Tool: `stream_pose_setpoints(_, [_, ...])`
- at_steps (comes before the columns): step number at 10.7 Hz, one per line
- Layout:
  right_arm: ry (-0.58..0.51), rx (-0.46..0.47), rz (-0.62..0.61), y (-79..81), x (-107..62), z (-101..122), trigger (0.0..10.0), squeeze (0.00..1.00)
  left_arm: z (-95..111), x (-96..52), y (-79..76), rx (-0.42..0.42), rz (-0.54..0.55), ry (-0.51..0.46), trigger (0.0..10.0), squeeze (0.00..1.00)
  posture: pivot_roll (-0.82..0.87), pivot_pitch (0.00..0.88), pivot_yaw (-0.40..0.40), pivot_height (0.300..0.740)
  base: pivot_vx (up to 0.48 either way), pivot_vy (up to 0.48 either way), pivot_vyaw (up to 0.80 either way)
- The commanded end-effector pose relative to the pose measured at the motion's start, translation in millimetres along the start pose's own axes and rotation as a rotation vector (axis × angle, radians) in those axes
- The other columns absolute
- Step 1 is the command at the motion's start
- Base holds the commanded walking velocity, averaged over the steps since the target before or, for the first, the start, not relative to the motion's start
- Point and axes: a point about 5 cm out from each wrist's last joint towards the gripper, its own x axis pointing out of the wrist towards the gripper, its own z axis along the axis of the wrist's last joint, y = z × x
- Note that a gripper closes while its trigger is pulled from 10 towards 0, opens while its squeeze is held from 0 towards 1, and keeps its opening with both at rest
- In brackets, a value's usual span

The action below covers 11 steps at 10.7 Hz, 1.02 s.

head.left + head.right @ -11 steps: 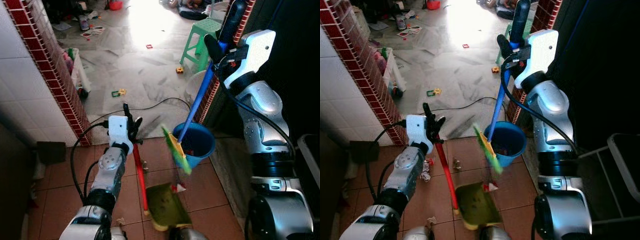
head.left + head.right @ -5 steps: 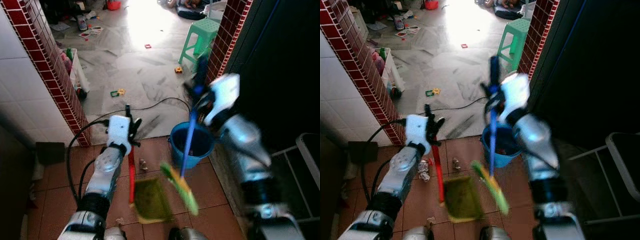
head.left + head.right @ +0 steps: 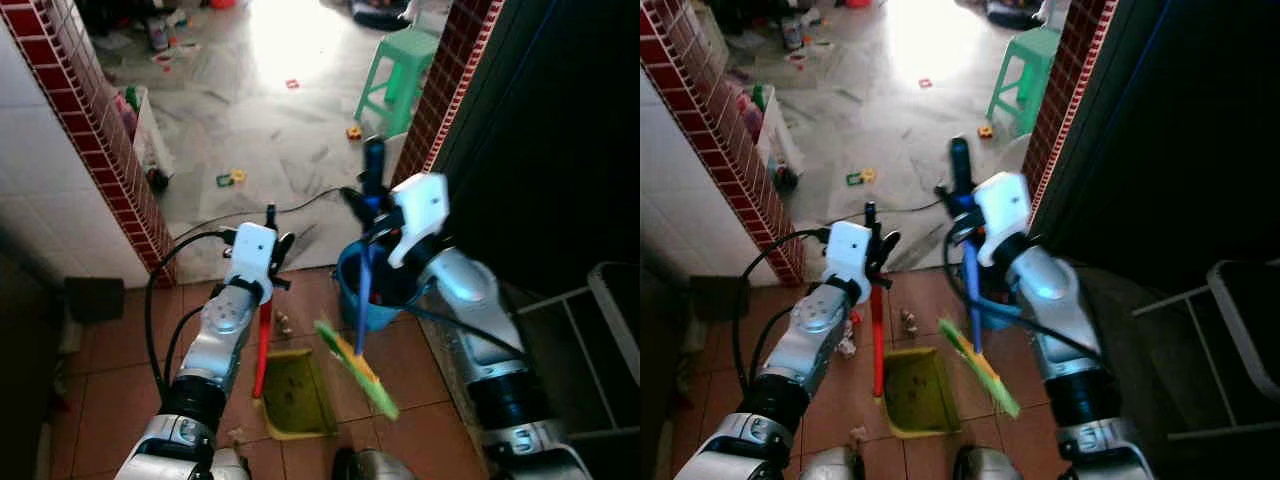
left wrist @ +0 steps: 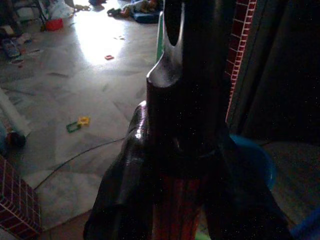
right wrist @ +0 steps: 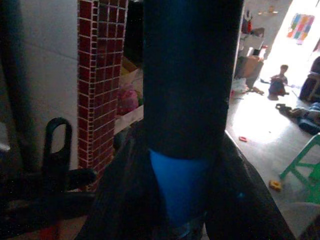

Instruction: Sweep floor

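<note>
My left gripper (image 3: 268, 222) is clamped on the red handle of the yellow-green plastic dustpan (image 3: 291, 394), which rests on the near terracotta tile floor (image 3: 110, 360), and my right gripper (image 3: 372, 196) grips the blue handle of the green-bristled broom (image 3: 357, 352), bristles blurred just right of the pan. A blue plastic bucket (image 3: 350, 278) is half hidden behind that arm. Farther off lie a grey marble floor (image 3: 270, 130) strewn with toys, red brick pillars and a green plastic stool (image 3: 393, 70).

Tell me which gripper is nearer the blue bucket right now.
The right gripper: it grips the broom handle just above the blue bucket. The left gripper holds the red dustpan handle off to the bucket's left.
</note>
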Motion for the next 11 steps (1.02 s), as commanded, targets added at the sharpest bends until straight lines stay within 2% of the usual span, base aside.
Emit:
stream_pose_setpoints(1, [-0.046,-0.034,0.018,4.8,1.6,11.1,10.0,0.0,-12.1,-3.2,-5.2,0.04,-0.018,0.062,10.0,0.0,-0.04,0.165,-0.058,0.74,0.0,0.0,0.0])
stream_pose_setpoints(3, [-0.003,-0.081,0.106,29.4,7.6,1.6,10.0,0.0,-6.2,-2.6,-7.8,-0.006,0.027,-0.005,10.0,0.0,-0.03,0.204,-0.054,0.74,0.0,0.0,0.0])
stream_pose_setpoints(5, [0.013,0.148,0.196,50.2,25.5,9.8,10.0,0.0,1.3,-1.4,-11.2,-0.024,0.029,-0.048,10.0,0.0,-0.02,0.215,-0.052,0.74,0.0,0.0,0.0])
stream_pose_setpoints(6, [-0.048,0.172,0.228,48.0,36.8,29.6,10.0,0.0,4.3,-1.0,-8.9,-0.032,0.042,-0.061,10.0,0.0,0.0,0.215,-0.055,0.74,0.0,0.0,0.0])
stream_pose_setpoints(7, [-0.097,0.176,0.231,39.3,46.3,47.8,10.0,0.0,6.8,-1.8,-6.9,-0.027,0.043,-0.074,10.0,0.0,0.0,0.217,-0.054,0.74,0.0,0.0,0.0])
stream_pose_setpoints(8, [-0.209,0.1,0.223,20.4,57.4,75.7,10.0,0.0,7.2,-4.6,-3.7,-0.027,0.06,-0.081,10.0,0.0,0.01,0.215,-0.056,0.74,0.0,0.0,0.0])
stream_pose_setpoints(10, [-0.26,-0.088,0.183,1.9,60.0,82.3,10.0,0.0,10.0,-9.5,4.5,-0.032,0.141,-0.136,10.0,0.0,0.02,0.213,-0.058,0.74,0.0,0.0,0.0])
stream_pose_setpoints(11, [-0.252,-0.106,0.181,-0.3,59.3,78.6,10.0,0.0,8.8,-10.2,4.9,-0.05,0.136,-0.133,10.0,0.0,0.03,0.213,-0.059,0.74,0.0,0.0,0.0])
